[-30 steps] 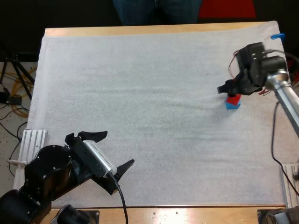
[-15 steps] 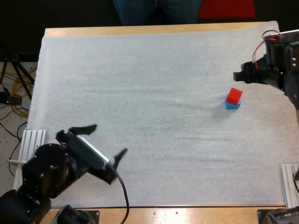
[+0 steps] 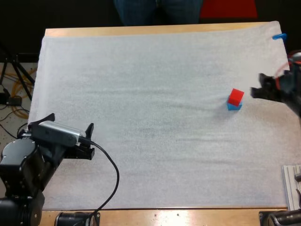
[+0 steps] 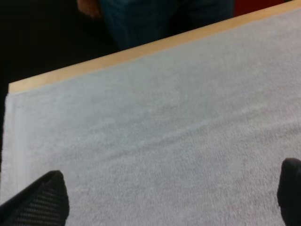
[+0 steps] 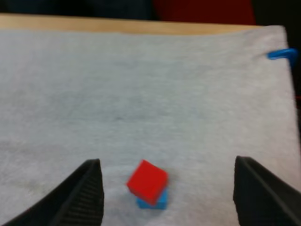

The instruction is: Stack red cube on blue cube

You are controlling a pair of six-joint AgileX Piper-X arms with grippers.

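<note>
My left gripper (image 3: 68,121) hangs open over the mat (image 3: 155,84), holding nothing. Far to its right, the red cube (image 3: 236,96) sits askew on the blue cube (image 3: 234,107), just ahead of my right gripper (image 5: 167,162), which is spread wide. A person's legs (image 3: 157,9) show beyond the table (image 3: 141,30).

The high view looks forward and down from above the near side of the wooden table (image 3: 141,31), over its white fabric mat (image 3: 155,80). The left wrist view, high and tilted forward, faces the mat's far left corner. The right wrist view faces its far right corner, sharing the small red cube (image 3: 236,96) atop the small blue cube (image 3: 234,107) with the high view.
</note>
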